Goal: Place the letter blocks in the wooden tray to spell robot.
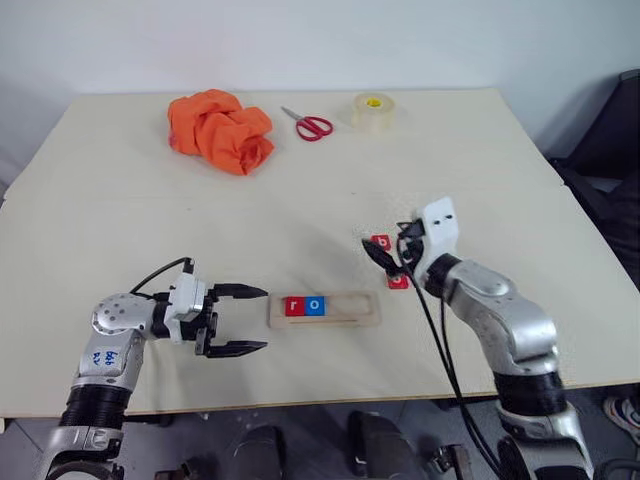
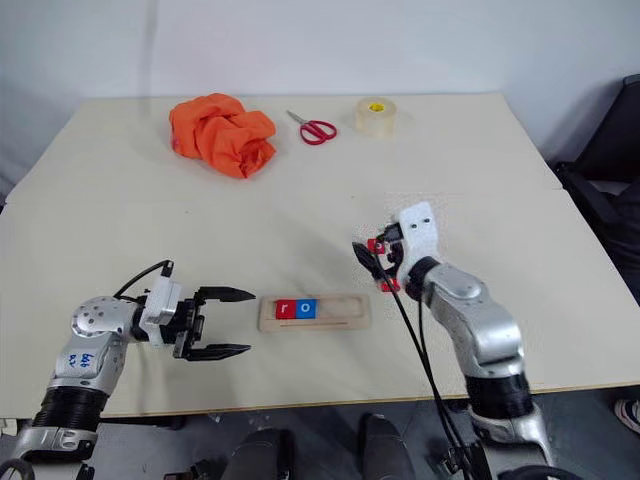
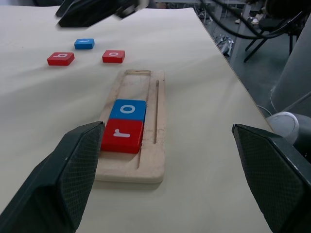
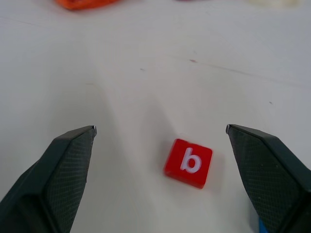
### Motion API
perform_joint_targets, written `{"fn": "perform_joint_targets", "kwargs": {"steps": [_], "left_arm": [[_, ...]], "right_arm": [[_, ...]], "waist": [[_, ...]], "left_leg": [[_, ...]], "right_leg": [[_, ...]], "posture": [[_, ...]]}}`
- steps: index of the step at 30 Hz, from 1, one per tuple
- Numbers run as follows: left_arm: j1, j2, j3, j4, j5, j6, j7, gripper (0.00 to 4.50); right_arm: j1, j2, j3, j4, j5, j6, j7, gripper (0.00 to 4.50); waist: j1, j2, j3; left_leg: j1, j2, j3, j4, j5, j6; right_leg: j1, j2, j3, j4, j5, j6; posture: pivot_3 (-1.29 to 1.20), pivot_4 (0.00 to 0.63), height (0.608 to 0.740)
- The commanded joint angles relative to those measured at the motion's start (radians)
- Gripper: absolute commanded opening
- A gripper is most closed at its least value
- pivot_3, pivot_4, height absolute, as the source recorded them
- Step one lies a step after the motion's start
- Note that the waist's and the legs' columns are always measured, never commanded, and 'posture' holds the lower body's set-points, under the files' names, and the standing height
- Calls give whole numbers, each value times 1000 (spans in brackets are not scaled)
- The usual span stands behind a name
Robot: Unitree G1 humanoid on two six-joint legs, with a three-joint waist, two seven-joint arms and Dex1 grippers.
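Right gripper [image 4: 160, 141] spread wide over red b block [image 4: 188, 162]: centre, drop, pinch edges. Left gripper [image 1: 236, 320] also apart, empty, beside wooden tray [image 1: 340, 318]; b goes after blue o [image 1: 315, 306].

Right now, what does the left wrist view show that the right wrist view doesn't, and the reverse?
Left wrist view: the wooden tray with the red r block and blue o block seated at one end, plus a loose red o block. Right wrist view: an edge of the orange cloth. Shared: the red b block, lying loose.
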Motion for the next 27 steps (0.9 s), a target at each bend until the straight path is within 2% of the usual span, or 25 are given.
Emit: {"fn": "perform_joint_targets", "kwargs": {"steps": [1,18,27], "left_arm": [[22,8,22,-56,-25,8,20,4465],[57,1,18,-103,-27,15,62,4465],[62,1,19,-100,-32,11,54,4500]], "right_arm": [[-26,33,8,45,-52,-34,-46,4500],[-45,157,23,171,-154,-55,-128,4500],[-45,190,5,171,-167,-66,-166,1499]], "waist": [[2,0,0],[-3,0,0],[-4,0,0]], "left_leg": [[0,0,0,0,0,0],[0,1,0,-1,0,0],[0,1,0,-1,0,0]], "right_leg": [[0,0,0,0,0,0],[-1,0,0,0,0,0],[-1,0,0,0,0,0]], "posture": [[0,150,740],[0,150,740],[0,150,740]]}}
